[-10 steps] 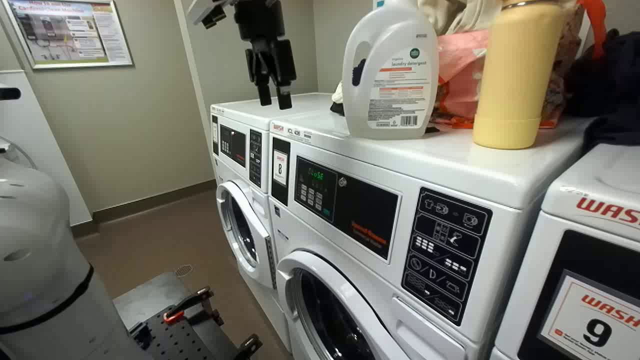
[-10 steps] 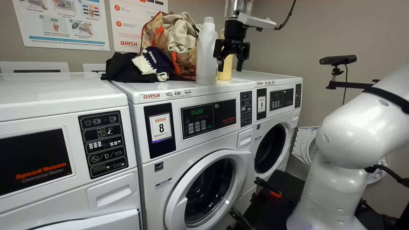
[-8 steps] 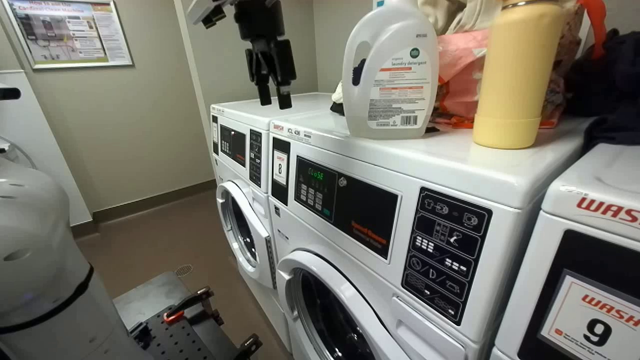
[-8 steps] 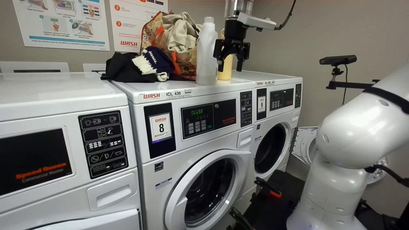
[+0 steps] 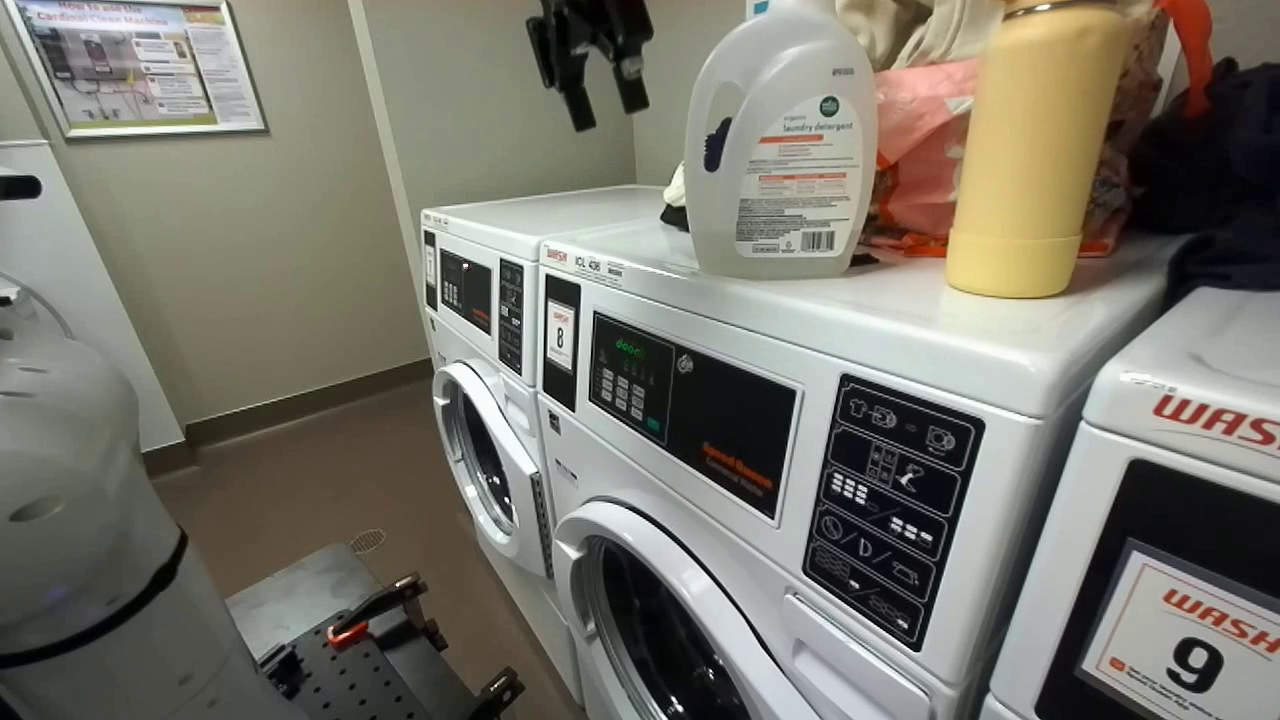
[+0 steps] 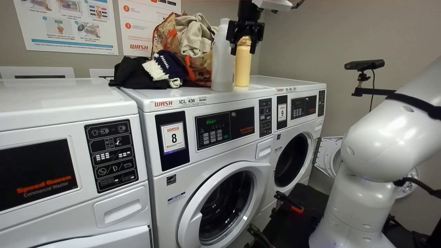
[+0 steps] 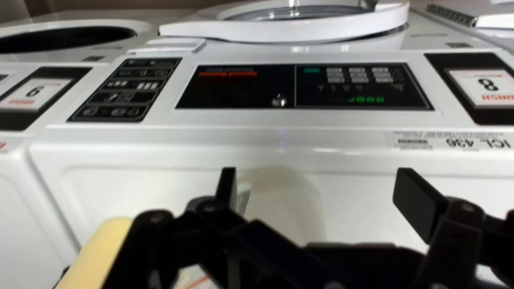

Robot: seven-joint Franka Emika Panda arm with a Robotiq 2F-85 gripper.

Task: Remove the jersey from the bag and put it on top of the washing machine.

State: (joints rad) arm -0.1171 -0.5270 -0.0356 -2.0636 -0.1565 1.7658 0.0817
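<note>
The patterned bag [image 6: 203, 70] with orange straps stands on washing machine 8 [image 6: 151, 100]. A beige garment [image 6: 194, 36] bulges from its top and also shows in an exterior view [image 5: 945, 35]. A navy garment with cream trim [image 6: 174, 63] and black cloth [image 6: 132, 74] lie beside the bag. Which piece is the jersey I cannot tell. My gripper [image 6: 243, 51] is open and empty, pointing down above the machine's front part. It shows apart from the bottles in an exterior view [image 5: 608, 112], and its spread fingers show in the wrist view [image 7: 317, 172]. Bag and garments are out of the wrist view.
A white detergent bottle [image 6: 222, 65] and a yellow bottle [image 6: 243, 70] stand close to the bag, near the gripper. They partly hide the bag in an exterior view [image 5: 925, 150]. More dark cloth [image 5: 1225, 170] lies behind. A camera on a bracket [image 6: 364, 65] stands near the arm.
My gripper has risen and shifted a little inward over the machines. It stays open. The bottles, bag and garments have not moved.
</note>
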